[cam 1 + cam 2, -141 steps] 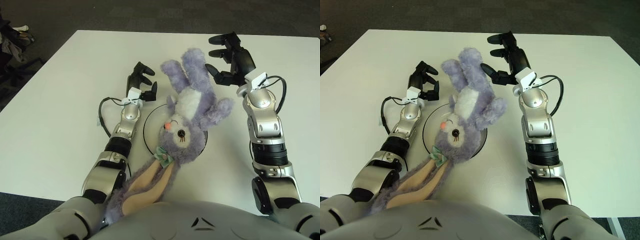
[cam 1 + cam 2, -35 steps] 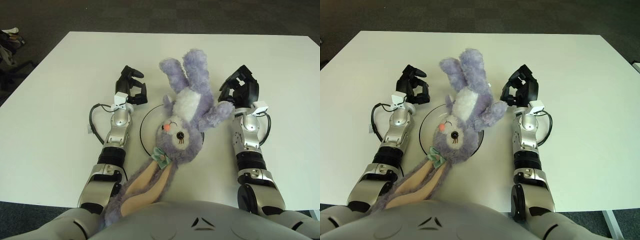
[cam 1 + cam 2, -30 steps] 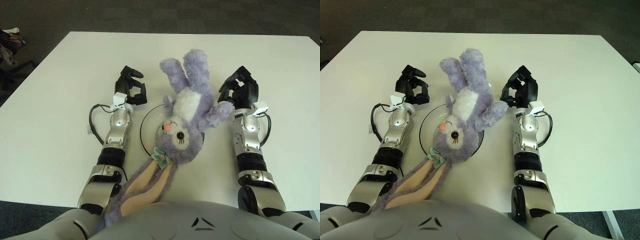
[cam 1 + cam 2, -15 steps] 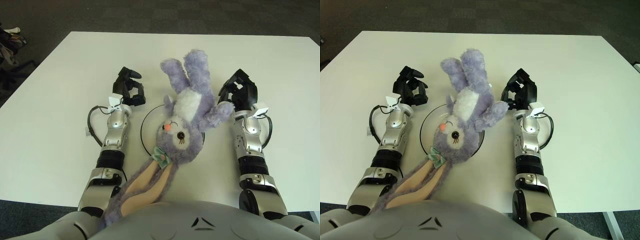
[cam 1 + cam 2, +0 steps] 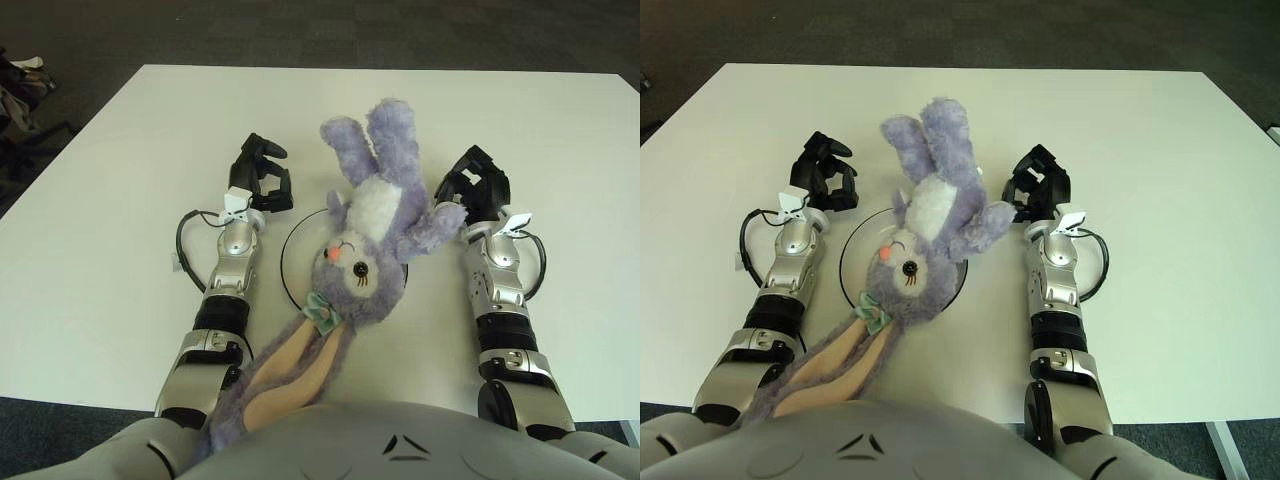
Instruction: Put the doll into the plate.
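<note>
The right hand (image 5: 478, 188), black and three-fingered, hangs with its fingers loosely curled around nothing; just inboard of it, close to or touching its fingertips, is one splayed limb of the lilac plush rabbit doll (image 5: 372, 232). The left hand (image 5: 260, 179) shows on the doll's other side, fingers likewise curled and empty, apart from the fur.

Between the two hands the doll lies sprawled head toward the robot, its face and white belly over the round white plate with a dark rim (image 5: 291, 247), which sits on the white table (image 5: 120, 190). Its legs stretch past the plate's far edge, and its long ears with peach lining trail off the near edge toward the robot's torso.

By the look of it the doll is already delivered, and the step in hand is clearing away. The thing to do well is to pull the right hand back outward and up, away from the limb, so no finger snags the fur and drags the doll off the rim. The left hand has more room and can retreat straight back. If a neater result is wanted, the ears would need tucking inward.
</note>
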Controlling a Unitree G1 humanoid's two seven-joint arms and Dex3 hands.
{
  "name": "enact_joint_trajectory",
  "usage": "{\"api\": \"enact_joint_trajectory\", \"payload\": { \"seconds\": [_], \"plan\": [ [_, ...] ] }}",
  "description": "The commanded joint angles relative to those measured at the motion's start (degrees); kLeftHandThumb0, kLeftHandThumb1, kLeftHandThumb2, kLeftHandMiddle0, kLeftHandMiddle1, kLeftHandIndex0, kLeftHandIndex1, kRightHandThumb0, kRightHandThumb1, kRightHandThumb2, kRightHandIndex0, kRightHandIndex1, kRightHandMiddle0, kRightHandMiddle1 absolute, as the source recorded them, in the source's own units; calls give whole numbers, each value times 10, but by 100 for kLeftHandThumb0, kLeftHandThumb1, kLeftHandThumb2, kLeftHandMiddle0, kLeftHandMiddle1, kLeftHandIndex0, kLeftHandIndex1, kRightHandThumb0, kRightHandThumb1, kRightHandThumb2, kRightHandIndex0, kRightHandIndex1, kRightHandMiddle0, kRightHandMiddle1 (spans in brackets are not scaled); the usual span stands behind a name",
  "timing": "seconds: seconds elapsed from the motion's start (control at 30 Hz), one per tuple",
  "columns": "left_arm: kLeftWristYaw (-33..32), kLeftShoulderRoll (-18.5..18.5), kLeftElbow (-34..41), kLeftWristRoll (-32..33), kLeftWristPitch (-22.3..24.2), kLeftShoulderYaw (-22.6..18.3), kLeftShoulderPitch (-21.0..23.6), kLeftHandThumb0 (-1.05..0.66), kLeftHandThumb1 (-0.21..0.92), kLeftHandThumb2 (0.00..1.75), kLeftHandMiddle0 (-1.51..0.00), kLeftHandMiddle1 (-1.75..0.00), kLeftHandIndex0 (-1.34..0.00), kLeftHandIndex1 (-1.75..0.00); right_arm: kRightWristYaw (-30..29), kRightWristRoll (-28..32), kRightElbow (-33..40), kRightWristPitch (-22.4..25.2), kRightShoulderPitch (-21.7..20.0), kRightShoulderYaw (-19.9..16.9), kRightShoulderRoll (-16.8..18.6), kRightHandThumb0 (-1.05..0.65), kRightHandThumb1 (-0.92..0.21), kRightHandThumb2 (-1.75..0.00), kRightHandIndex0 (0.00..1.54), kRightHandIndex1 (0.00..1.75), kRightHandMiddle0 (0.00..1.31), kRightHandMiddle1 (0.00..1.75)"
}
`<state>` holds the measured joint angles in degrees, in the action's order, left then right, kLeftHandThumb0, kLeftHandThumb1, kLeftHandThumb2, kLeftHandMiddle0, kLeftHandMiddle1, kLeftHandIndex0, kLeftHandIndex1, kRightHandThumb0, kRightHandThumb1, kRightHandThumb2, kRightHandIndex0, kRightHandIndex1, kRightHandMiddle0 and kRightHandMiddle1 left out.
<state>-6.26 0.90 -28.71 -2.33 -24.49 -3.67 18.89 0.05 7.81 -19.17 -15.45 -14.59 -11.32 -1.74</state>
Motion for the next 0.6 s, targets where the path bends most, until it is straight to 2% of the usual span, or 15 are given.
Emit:
{"api": "enact_joint_trajectory", "payload": {
  "seconds": [0.0,0.27,0.57],
  "plan": [
    [-8,-9,-49,-5,-12,1,-59,-1,26,139,-54,-175,-53,-175,-13,-4,-18,21,42,-2,7,-1,11,-175,96,160,72,175],
    [-5,-10,-63,-1,-19,0,-54,-1,24,141,-56,-175,-54,-175,-26,-9,-19,43,39,-1,3,-1,9,-175,95,165,70,175],
    [-10,-9,-69,-4,8,1,-48,-1,23,143,-57,-175,-55,-175,-23,-5,-33,45,35,-2,-2,-1,6,-175,90,173,66,175]
  ]
}}
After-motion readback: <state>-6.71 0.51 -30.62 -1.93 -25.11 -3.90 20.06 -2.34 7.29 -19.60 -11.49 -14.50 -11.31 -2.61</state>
